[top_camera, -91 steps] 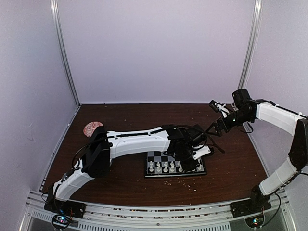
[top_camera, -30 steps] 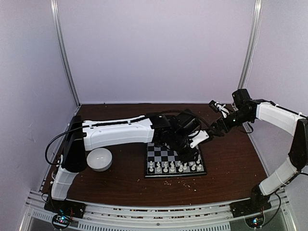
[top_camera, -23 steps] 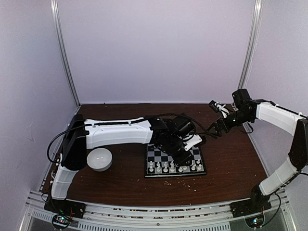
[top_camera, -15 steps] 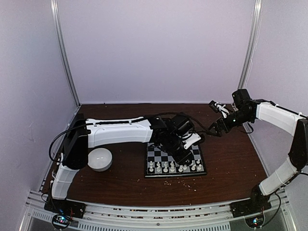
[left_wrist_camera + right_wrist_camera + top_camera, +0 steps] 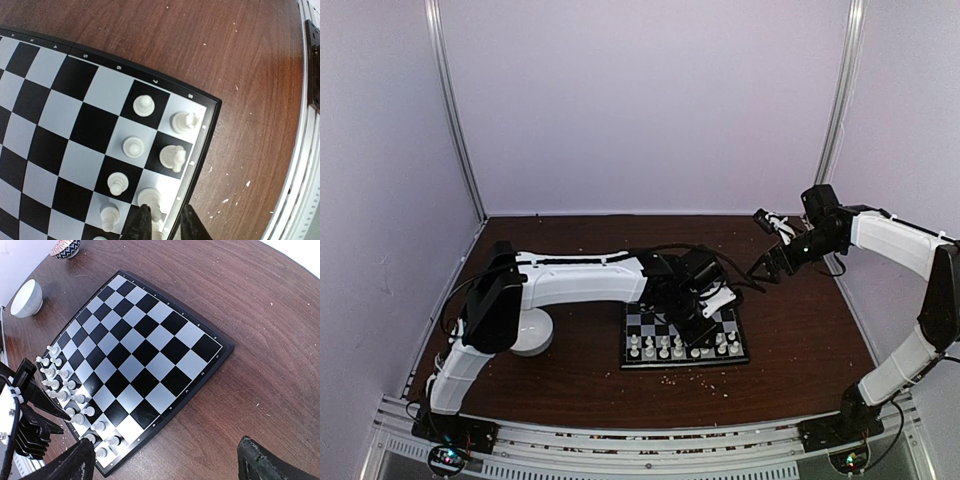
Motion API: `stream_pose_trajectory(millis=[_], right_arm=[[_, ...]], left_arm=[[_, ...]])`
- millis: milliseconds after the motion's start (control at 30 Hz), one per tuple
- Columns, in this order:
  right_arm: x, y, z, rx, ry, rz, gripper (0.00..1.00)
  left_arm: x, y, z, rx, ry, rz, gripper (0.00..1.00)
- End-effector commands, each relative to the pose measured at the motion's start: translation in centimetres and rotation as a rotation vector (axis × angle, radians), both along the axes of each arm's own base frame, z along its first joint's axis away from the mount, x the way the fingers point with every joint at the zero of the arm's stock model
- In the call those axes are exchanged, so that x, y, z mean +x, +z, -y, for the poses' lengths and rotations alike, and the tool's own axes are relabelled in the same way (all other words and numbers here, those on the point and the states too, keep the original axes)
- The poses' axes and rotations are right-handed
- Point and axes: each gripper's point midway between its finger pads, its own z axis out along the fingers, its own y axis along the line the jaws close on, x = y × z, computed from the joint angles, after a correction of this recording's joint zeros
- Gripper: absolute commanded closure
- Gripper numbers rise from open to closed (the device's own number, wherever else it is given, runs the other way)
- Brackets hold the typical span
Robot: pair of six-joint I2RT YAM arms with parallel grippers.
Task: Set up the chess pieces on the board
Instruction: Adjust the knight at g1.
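Note:
The board (image 5: 652, 325) lies at the table's middle, black and pale grey checks. Several white chess pieces (image 5: 680, 348) stand in two rows along its near edge; they also show in the left wrist view (image 5: 134, 147) and the right wrist view (image 5: 62, 385). My left gripper (image 5: 702, 320) hovers over the board's (image 5: 75, 115) right near part. Its fingers (image 5: 142, 222) are a little apart with nothing between them, just beside a standing piece (image 5: 149, 198). My right gripper (image 5: 761, 268) hangs wide open and empty beyond the board's (image 5: 150, 340) far right corner.
A white bowl (image 5: 532, 335) sits left of the board, partly behind the left arm, and shows in the right wrist view (image 5: 27, 297). A patterned bowl (image 5: 65, 247) lies farther off. Crumbs (image 5: 700, 378) dot the table in front of the board.
My left gripper has risen off the board's right near corner and drawn back a little to the left; the left elbow has swung, uncovering the white bowl. The right arm has not moved.

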Motion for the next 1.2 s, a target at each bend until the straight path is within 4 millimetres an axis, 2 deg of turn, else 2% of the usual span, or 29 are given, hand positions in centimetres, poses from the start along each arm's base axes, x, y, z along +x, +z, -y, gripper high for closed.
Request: stream_pose_trajectory(millis=[0, 267, 533, 800, 1167], right_arm=[[0.4, 0.5, -0.1, 0.006, 0.014, 0.012, 0.0], [0.4, 0.5, -0.1, 0.006, 0.016, 0.012, 0.0], [0.4, 0.5, -0.1, 0.005, 0.016, 0.012, 0.0], [0.4, 0.4, -0.1, 0.007, 0.017, 0.008, 0.01], [0.4, 0.4, -0.1, 0.006, 0.018, 0.004, 0.01]], left_arm=[[0.7, 0.6, 0.8, -0.03, 0.008, 0.008, 0.8], [0.8, 0.3, 0.8, -0.026, 0.01, 0.011, 0.79], [0.8, -0.2, 0.8, -0.018, 0.012, 0.006, 0.83], [1.0, -0.4, 0.6, -0.006, 0.02, 0.015, 0.78], [1.0, -0.8, 0.8, 0.0, 0.018, 0.018, 0.87]])
